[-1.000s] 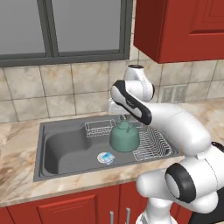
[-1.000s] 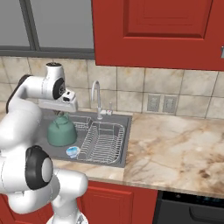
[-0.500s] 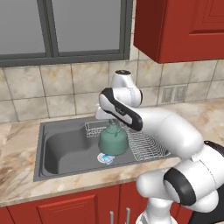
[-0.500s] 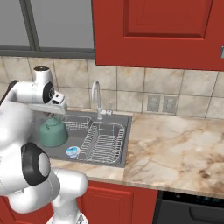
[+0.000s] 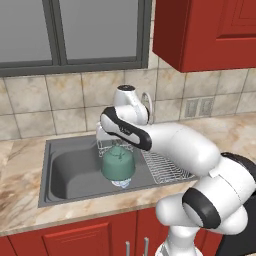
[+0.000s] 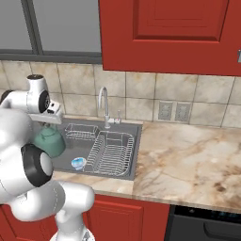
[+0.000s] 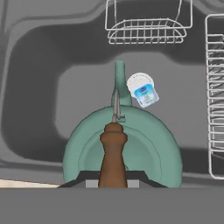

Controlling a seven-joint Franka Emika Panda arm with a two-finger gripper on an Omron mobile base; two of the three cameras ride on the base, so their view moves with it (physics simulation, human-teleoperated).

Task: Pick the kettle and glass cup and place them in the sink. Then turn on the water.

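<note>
- Over the sink [image 5: 60,170], the kettle [image 5: 118,162] is held clear of the basin floor, hanging above the open left part.
- Its brown handle [image 7: 113,153] is clamped between the narrow jaws of the gripper [image 7: 113,180], as seen in the hand view.
- Below the kettle, a small blue-white round object [image 7: 142,92] lies on the basin floor, near the front left corner of the dish rack.
- The dish rack [image 6: 110,150] sits at the right of the basin.
- By judgement, the kettle's placing is nearly done; release is left.
- The glass cup cannot be made out for certain, so whether it is already placed cannot be judged.
- No stream is seen at the faucet [image 6: 104,104]; turning on the water is left.
</note>
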